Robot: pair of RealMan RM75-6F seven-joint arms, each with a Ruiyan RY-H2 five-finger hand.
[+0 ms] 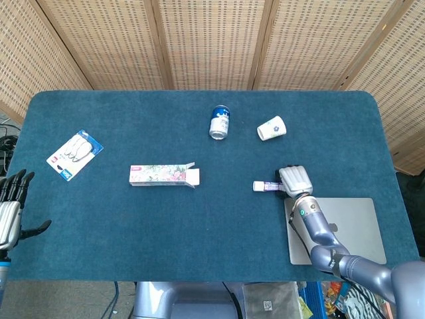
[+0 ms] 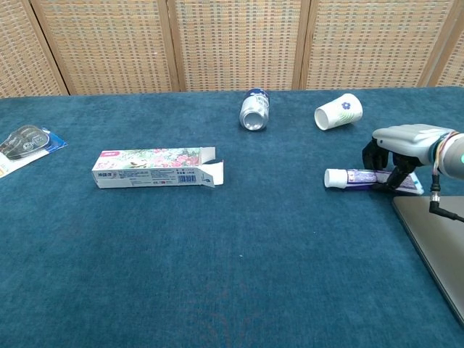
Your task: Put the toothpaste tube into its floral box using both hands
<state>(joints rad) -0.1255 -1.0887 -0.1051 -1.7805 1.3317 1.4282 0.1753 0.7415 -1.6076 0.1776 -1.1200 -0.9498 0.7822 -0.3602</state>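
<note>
The toothpaste tube (image 1: 264, 187) (image 2: 351, 176) lies on the blue table right of centre, its white cap pointing left. My right hand (image 1: 295, 181) (image 2: 402, 145) sits over the tube's tail end with its fingers curled down around it, gripping it against the cloth. The floral box (image 1: 163, 175) (image 2: 156, 168) lies flat left of centre, its open flap end facing right toward the tube. At the table's lower left edge, my left hand (image 1: 10, 212) hovers with fingers spread and nothing in it; only the head view shows it.
A blue can (image 1: 219, 122) (image 2: 254, 109) lies on its side at the back centre, a tipped paper cup (image 1: 271, 128) (image 2: 338, 111) to its right. A grey laptop (image 1: 345, 229) (image 2: 435, 232) sits just in front of the right hand. A blister pack (image 1: 74, 153) (image 2: 25, 140) lies far left.
</note>
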